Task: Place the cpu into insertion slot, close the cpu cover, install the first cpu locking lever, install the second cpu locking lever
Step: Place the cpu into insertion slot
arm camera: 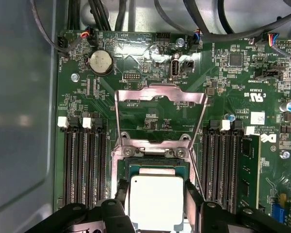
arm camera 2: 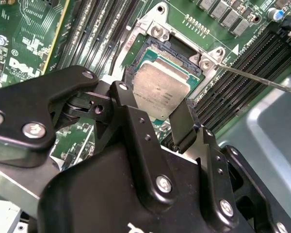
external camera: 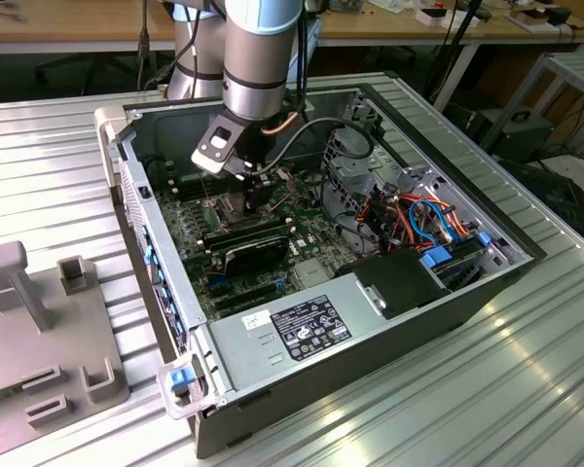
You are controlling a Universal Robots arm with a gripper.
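Observation:
The cpu, a flat square chip with a dull silver top, sits between the two black fingers of my gripper, which is shut on it. It hangs just over the insertion slot, whose dark centre and silver rim show beyond the chip. In the first wrist view the cpu covers most of the insertion slot. The cpu cover stands flipped open behind the slot. Thin locking levers stick up on both sides. In the exterior view the gripper is down inside the computer case.
Long black memory slots flank the socket on both sides. A coin battery and black cables lie beyond the cover. Coloured cables fill the case on the exterior view's right. A grey fixture stands on the table at that view's left.

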